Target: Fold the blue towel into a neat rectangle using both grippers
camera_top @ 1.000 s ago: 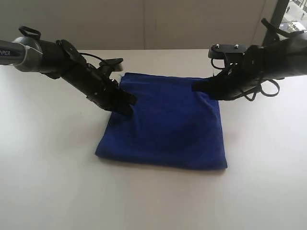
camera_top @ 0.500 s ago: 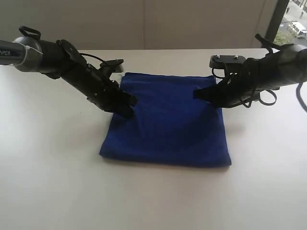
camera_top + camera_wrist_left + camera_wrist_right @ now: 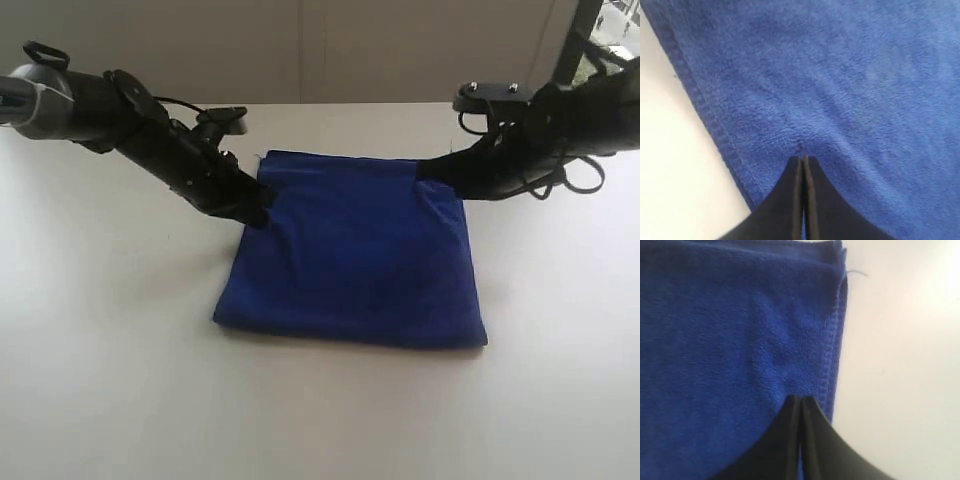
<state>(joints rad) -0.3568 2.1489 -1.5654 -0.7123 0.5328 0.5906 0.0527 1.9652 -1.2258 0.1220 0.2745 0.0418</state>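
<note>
Both closed tight, the left gripper and right gripper meet 2 edges of the blue towel, possibly pinching pile; the next fold needs firm holds.

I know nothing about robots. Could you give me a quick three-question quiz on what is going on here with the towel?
1. True or false: the left gripper and the right gripper stand wide open.
2. The towel lies on: A) the table; B) a tray; C) a basket.
3. Fill in: the towel's colour is ____.
Key: 1 false, both are shut; 2 A; 3 blue.
</note>
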